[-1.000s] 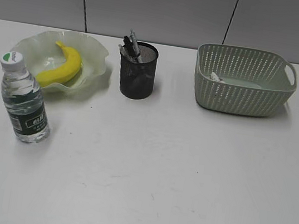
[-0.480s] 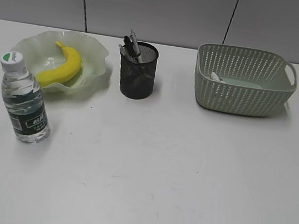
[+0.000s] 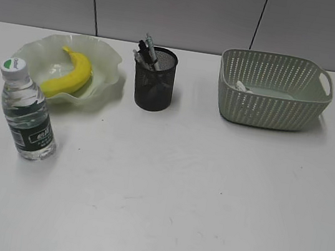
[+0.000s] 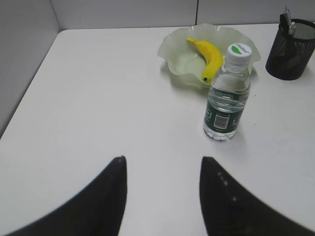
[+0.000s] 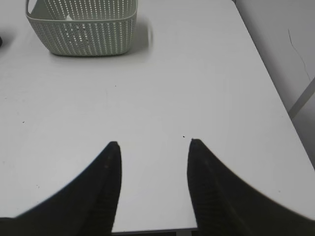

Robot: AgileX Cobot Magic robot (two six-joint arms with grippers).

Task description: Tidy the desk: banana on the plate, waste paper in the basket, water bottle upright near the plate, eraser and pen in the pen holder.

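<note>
Since the banana [image 3: 70,74] already lies inside the plate [image 3: 105,59] at the far left of the table [image 3: 207,194], that step reads as finished. Just nearer and to the left stands the water bottle [image 3: 26,114], upright, cap on top, close beside the plate's ruffled rim but apart from it. To the right of the plate sits the pen holder [image 3: 155,79], with several pens [image 3: 147,50] sticking out of its top; whether the eraser is inside cannot be told through the mesh. Farther right, at the far side, the basket [image 3: 272,103] holds a small pale scrap [image 3: 241,85] against its inner left wall, most likely the waste paper, though it is too small to be sure.

Judged from this layout, every step of the tidying looks done, and no loose item shows on the bare table. What the next move calls for, then, is nothing more than a check and keeping both arms clear of the bottle so it is not knocked over.

Neither arm appears in the exterior view. Over the near left of the table, the left pincer [image 4: 163,169] hangs spread and empty, pointing toward the bottle and plate. Over the near right, the right pincer [image 5: 151,152] is likewise spread, holding nothing, aimed at the basket, well apart from it.
</note>
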